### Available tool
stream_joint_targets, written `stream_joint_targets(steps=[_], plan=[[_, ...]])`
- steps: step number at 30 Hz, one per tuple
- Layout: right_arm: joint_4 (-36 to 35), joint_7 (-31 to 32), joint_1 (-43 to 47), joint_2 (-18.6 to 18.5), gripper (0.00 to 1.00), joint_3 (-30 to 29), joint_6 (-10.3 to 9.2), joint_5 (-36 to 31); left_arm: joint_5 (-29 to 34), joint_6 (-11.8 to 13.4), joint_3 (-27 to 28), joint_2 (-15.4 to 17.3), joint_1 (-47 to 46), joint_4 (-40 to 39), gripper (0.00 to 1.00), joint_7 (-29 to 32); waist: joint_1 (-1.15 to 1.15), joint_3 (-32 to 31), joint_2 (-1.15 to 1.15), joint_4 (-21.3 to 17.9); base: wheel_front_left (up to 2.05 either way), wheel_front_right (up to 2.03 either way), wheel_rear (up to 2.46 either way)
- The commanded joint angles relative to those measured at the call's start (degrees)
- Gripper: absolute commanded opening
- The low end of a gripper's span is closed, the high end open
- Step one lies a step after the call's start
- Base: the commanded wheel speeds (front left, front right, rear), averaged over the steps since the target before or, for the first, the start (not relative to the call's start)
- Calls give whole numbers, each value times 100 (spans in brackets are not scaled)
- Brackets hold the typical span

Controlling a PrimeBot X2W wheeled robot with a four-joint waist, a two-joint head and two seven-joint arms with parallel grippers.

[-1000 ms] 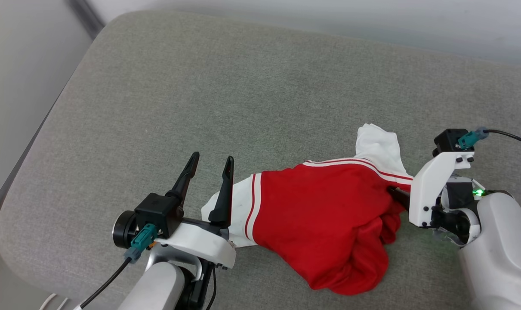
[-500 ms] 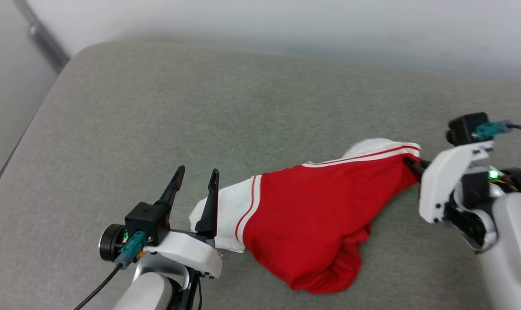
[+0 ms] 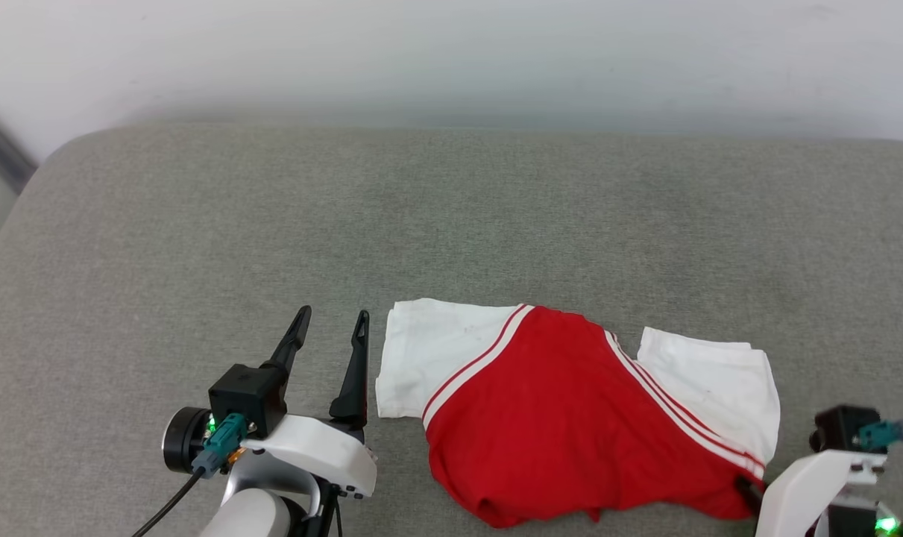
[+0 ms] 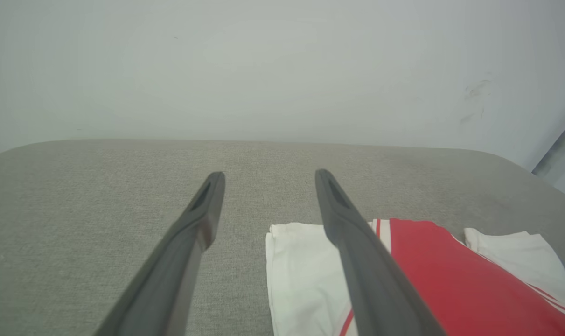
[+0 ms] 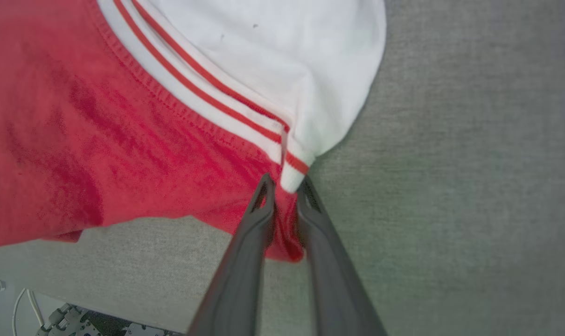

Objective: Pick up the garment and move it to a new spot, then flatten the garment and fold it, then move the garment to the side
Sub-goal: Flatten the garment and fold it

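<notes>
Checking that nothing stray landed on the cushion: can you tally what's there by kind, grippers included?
Garments: 1, the red and white garment
Grippers: 2, the left gripper open, the right gripper shut on the garment's corner
Cushions: 1, the grey cushion
Total: 4

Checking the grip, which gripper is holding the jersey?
The right gripper, pinched shut on the garment's striped corner; the left gripper stands open beside it.

Red garment (image 3: 570, 418) with white panels and red-white striped trim.
</notes>
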Motion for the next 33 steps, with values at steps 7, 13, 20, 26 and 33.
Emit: stream_joint_targets(steps=[7, 13, 20, 26, 33], plan=[[273, -1156, 44, 161, 100, 110, -2, 86, -51, 68, 14, 103, 160, -9, 100, 67, 0, -99, 0, -127, 0, 0, 0], [-42, -2267, 93, 170, 100, 38, -2, -113, -79, 127, 44, 179, 323, -34, 100, 114, 0, -244, 0, -144, 0, 0, 0], [-625, -3657, 292, 177, 100, 183, -2, -468, -163, 278, 117, 309, 615, -74, 100, 212, 0, -594, 0, -194, 0, 0, 0], [-835, -3918, 419, 192, 100, 368, -2, -593, -257, 284, 212, 435, 559, -73, 100, 328, 0, -634, 0, -258, 0, 0, 0], [-1148, -3914, 301, 197, 100, 508, -2, -582, -586, -35, 301, 656, 126, 50, 100, 888, 0, -430, 0, -556, 0, 0, 0]])
